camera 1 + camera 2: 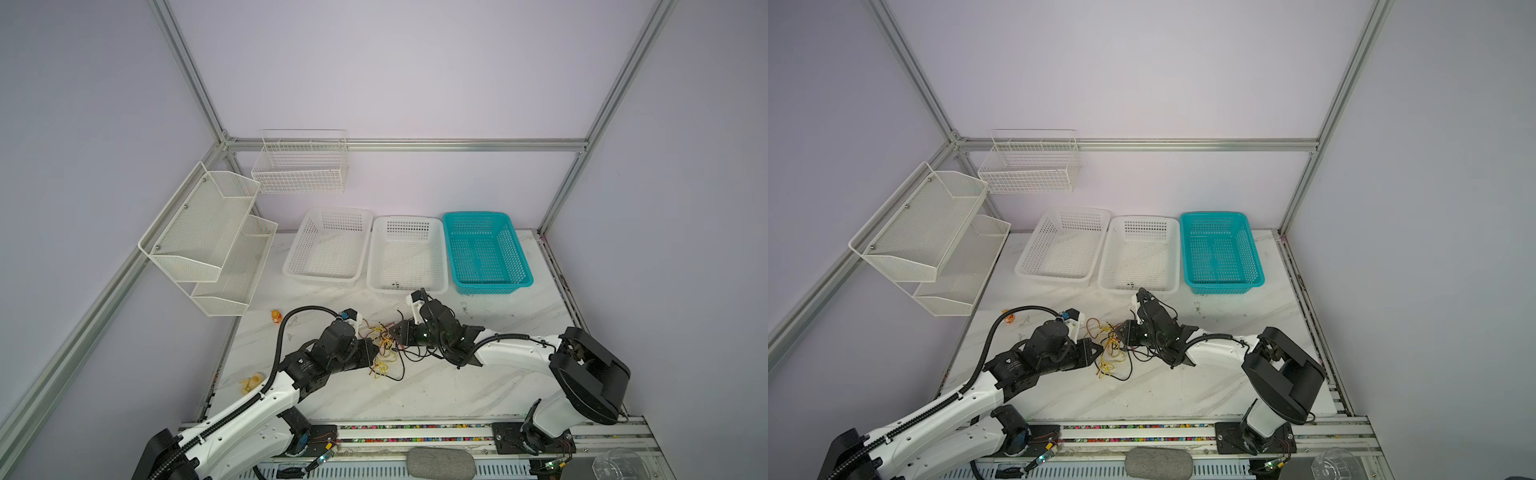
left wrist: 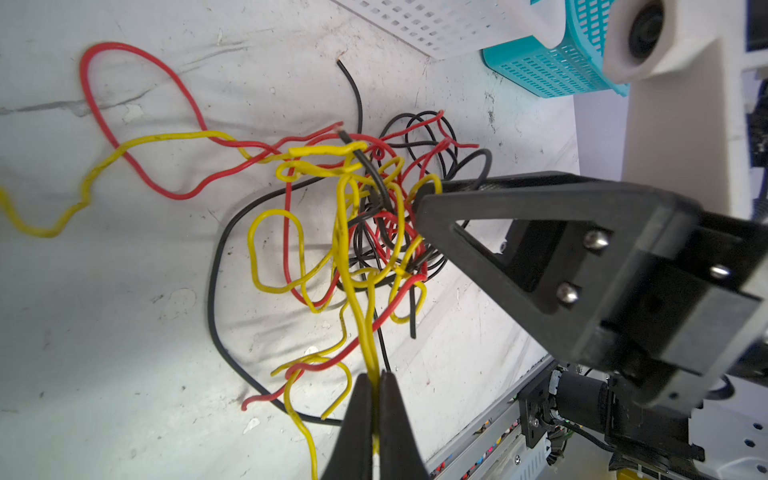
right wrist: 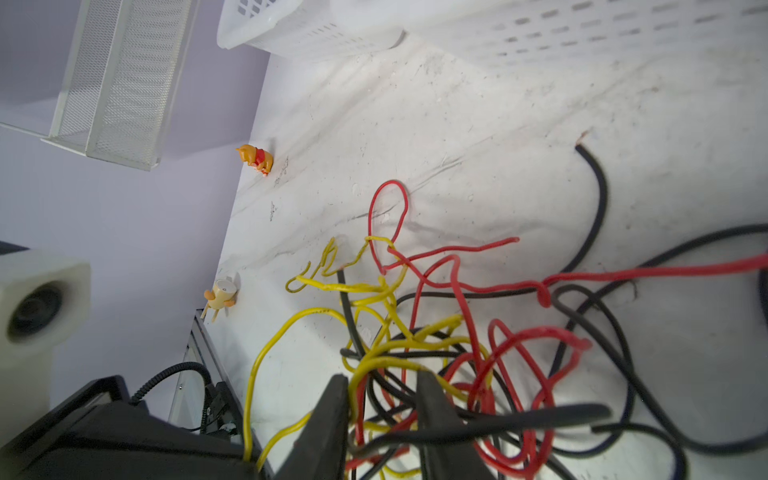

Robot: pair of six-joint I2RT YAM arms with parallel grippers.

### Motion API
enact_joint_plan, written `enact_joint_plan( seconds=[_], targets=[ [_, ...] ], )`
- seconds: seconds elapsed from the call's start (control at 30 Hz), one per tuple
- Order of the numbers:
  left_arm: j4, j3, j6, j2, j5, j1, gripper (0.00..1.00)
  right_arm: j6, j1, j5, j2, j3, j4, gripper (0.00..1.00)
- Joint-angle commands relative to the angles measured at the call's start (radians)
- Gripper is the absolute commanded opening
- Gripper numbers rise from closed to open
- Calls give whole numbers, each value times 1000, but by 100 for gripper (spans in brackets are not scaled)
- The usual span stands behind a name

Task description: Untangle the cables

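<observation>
Here, tangled cables (image 1: 386, 351) on the worktop (image 1: 457, 386).
Left gripper (image 2: 376, 384) jaws clamp a yellow cable (image 2: 368, 353); right gripper (image 3: 381, 384) jaws stand apart.

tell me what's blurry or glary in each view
In both top views the light is soft and even, the cables tiny; left wrist view, cables sharp, bright patch on the table; right wrist view, the near black cable and right end effector blur.

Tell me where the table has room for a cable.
Bare: white marble tabletop from tangled black, yellow and red cables to the metal front rail, and near the teal plastic basket. Crowded: between left gripper and right gripper.
</observation>
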Motion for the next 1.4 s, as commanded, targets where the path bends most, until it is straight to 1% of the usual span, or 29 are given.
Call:
enact_joint_plan(
  seconds=[0.0,0.1,0.2,0.3,0.33,0.4,0.5,0.6,0.7,0.8,1.0,1.17,1.27,1.37],
  targets=[
    [49,43,25,-20,10,-3,0,3,3,6,23,32,67,25],
    [52,29,24,-27,8,-3,0,-4,4,11,16,25,74,15],
    [42,17,25,-27,-2,-3,0,-11,4,33,-22,22,54,7],
    [-6,13,23,-43,-51,-2,0,-46,3,94,-84,28,-27,2],
    [-32,17,13,-57,-83,0,0,-58,3,117,-109,29,-66,0],
    [-79,22,-9,-105,-149,2,0,-84,1,153,-145,24,-125,0],
    [-113,30,-17,-186,-204,13,0,-117,-16,169,-181,-4,-186,0],
    [-163,75,-11,-242,-231,27,0,-117,-50,155,-203,-57,-208,0],
    [-185,134,14,-282,-230,30,0,-102,-86,127,-210,-116,-195,0],
    [-213,222,53,-306,-239,32,0,-102,-104,120,-199,-154,-185,0],
    [-328,456,157,-294,-299,32,0,-111,-143,107,-169,-208,-160,0],
    [-378,605,220,-258,-318,33,0,-129,-179,91,-144,-235,-140,0],
    [-374,634,238,-226,-292,32,0,-170,-186,42,-147,-234,-116,0],
    [-354,598,231,-188,-245,31,0,-180,-186,20,-198,-237,-101,0]
  ],
)
